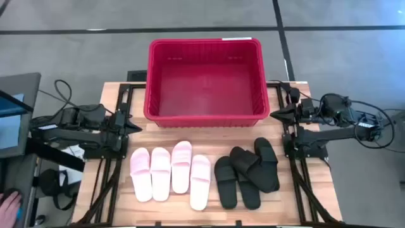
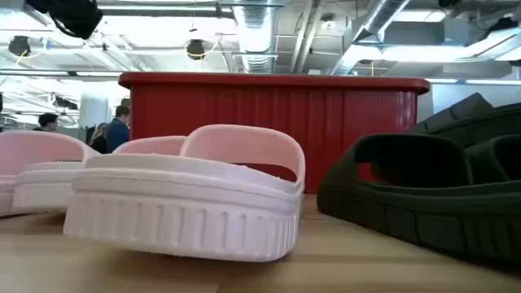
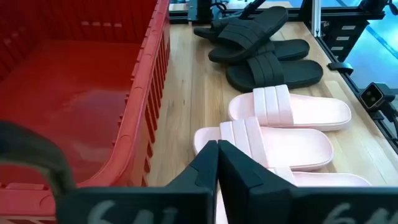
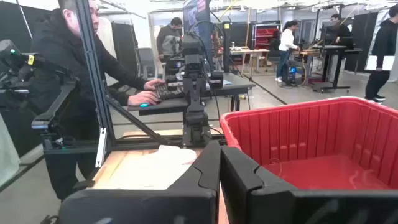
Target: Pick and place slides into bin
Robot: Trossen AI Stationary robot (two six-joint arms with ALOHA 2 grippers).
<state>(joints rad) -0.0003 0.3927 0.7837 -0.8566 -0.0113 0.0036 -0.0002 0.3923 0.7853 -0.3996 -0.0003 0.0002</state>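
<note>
Several pale pink slides (image 1: 169,173) lie side by side on the wooden table's near left, soles down, and several black slides (image 1: 248,172) lie beside them on the right, partly overlapping. The red bin (image 1: 204,82) stands on the table's far middle, with nothing in it. My left gripper (image 1: 137,127) is shut at the table's left edge, beside the bin's near left corner. My right gripper (image 1: 274,114) is shut at the right edge, beside the bin's near right corner. Neither touches anything.
Black frame rails (image 1: 107,183) run along both sides of the table. People stand and sit in the room beyond; one person (image 4: 74,68) works at a desk behind the left arm. A hand (image 1: 7,206) shows at the lower left.
</note>
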